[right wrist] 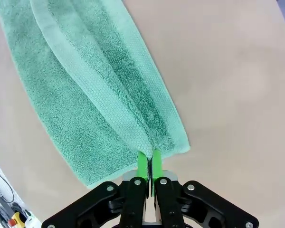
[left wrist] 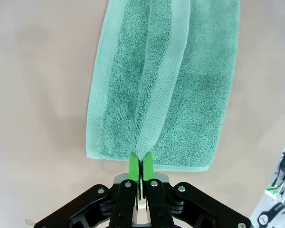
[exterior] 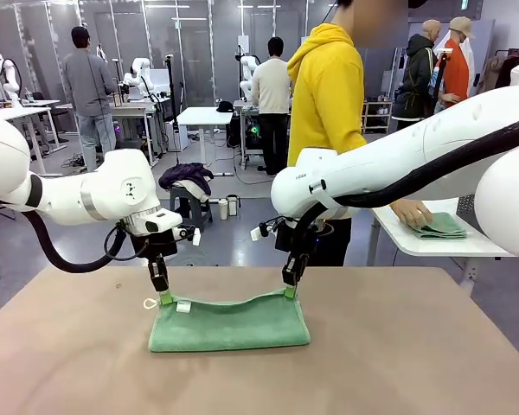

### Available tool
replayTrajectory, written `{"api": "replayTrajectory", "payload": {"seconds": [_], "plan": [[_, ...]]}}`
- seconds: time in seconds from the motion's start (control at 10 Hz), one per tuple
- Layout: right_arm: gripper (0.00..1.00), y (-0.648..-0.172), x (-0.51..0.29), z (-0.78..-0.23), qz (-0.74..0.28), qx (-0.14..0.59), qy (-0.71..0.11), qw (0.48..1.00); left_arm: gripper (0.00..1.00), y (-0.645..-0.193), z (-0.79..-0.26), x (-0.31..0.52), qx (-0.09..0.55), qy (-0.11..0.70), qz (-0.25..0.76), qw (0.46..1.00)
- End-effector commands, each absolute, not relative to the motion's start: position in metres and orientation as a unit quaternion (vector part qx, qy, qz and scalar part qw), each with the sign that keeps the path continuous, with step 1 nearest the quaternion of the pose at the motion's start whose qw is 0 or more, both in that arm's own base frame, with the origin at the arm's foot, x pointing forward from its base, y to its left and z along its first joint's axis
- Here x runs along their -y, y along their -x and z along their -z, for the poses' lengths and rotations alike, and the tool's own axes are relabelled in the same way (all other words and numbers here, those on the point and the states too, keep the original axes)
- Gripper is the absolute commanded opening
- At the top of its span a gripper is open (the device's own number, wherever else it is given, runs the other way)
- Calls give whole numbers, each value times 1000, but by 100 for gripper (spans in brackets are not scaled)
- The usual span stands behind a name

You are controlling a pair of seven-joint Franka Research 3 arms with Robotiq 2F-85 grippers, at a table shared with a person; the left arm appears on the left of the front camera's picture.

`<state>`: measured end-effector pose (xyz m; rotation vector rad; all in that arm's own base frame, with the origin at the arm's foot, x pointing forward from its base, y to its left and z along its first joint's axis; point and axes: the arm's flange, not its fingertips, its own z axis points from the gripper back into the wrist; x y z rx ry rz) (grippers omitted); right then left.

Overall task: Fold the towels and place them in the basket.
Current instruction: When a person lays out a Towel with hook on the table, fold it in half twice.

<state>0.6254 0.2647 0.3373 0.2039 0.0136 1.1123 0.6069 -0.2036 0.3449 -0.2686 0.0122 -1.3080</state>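
A mint green towel [exterior: 229, 324] lies on the brown table [exterior: 415, 363], its far edge lifted at both corners and sagging between them. My left gripper [exterior: 165, 298] is shut on the left corner, beside a small white loop and label. My right gripper [exterior: 289, 292] is shut on the right corner. In the left wrist view the towel [left wrist: 166, 85] runs away from the pinching green pads [left wrist: 133, 166]. The right wrist view shows the towel [right wrist: 95, 90] clamped between green pads [right wrist: 142, 164]. The basket is out of view.
A person in a yellow hoodie [exterior: 329, 95] stands at the far side, a hand resting on another folded green towel [exterior: 439, 226] on a white side table [exterior: 432, 246] at the right. The brown table is bare around the towel.
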Motion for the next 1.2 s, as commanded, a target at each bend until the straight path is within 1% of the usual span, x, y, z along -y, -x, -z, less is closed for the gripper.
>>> {"api": "replayTrajectory", "payload": {"seconds": [0.0,0.1,0.3,0.4,0.5,0.6,0.7,0.8,1.0,1.1], "plan": [[4,-631,-263,-334,-528,0,-108,843,4,-615,-344,205,-3,147,590,794],[4,-633,-262,-332,-527,6,-110,842,4,-618,-342,204,2,148,588,795],[16,-640,-261,-327,-520,8,-111,847,4,-626,-336,204,6,149,581,800],[28,-641,-261,-327,-522,15,-114,845,9,-627,-335,205,4,148,578,802],[46,-640,-260,-328,-527,21,-113,842,40,-625,-337,205,10,148,580,801],[64,-639,-259,-329,-534,22,-110,838,61,-623,-341,204,18,143,587,796],[82,-637,-259,-331,-542,23,-106,833,91,-619,-345,202,17,135,601,788],[99,-634,-261,-334,-547,24,-101,831,100,-615,-349,201,16,127,609,783],[100,-628,-261,-343,-552,30,-91,828,100,-607,-357,198,22,114,621,775],[100,-625,-261,-346,-556,29,-86,826,90,-603,-358,198,19,107,629,769]]}}
